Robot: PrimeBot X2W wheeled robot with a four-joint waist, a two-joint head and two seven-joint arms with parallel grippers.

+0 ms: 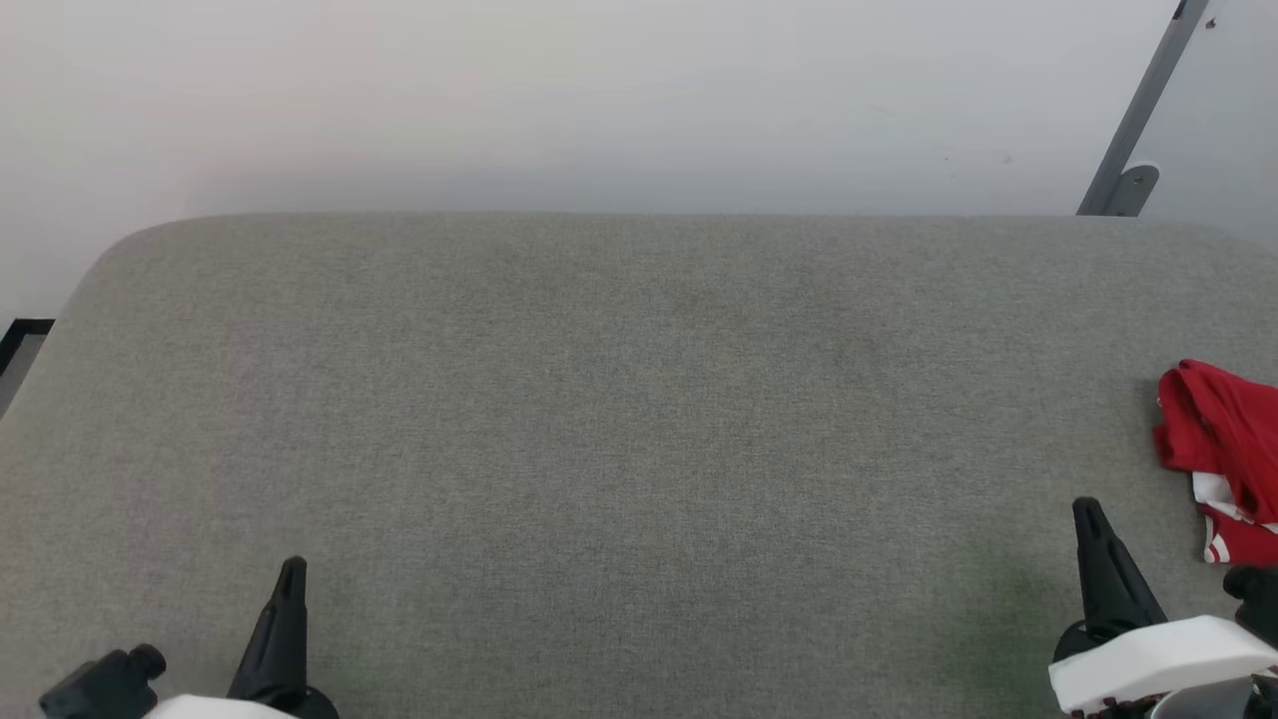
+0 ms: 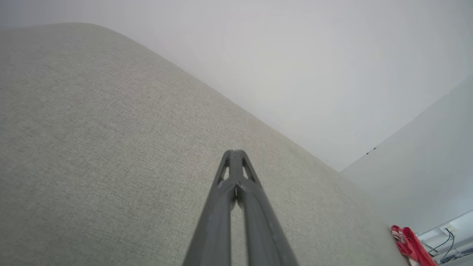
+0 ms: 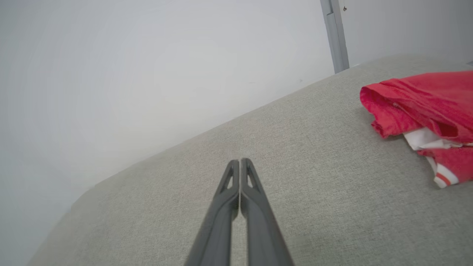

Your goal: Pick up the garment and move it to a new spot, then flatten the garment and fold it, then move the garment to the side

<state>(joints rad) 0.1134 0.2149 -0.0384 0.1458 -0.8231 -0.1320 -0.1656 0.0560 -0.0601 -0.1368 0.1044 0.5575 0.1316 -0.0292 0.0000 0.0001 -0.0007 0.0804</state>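
We face a broad grey table [image 1: 599,419] with the garment [image 1: 1223,439] heaped at its right edge.
The table, covered in grey cloth and rounded at its far corners, runs back to a pale wall [image 1: 599,100]. The garment lies crumpled on the right side of the table and is partly cut off by the edge of the head view. We see red folds on top, with a bit of white sleeve and striped trim on its near side. The right gripper [image 1: 1086,511] sits at the near edge, just left of the garment and not touching it, its fingers pressed together on nothing. The left gripper [image 1: 293,569] is at the near left, well apart from the garment, and is also pinched closed and empty. A thin grey post [image 1: 1138,110] leans against the wall at the far right.
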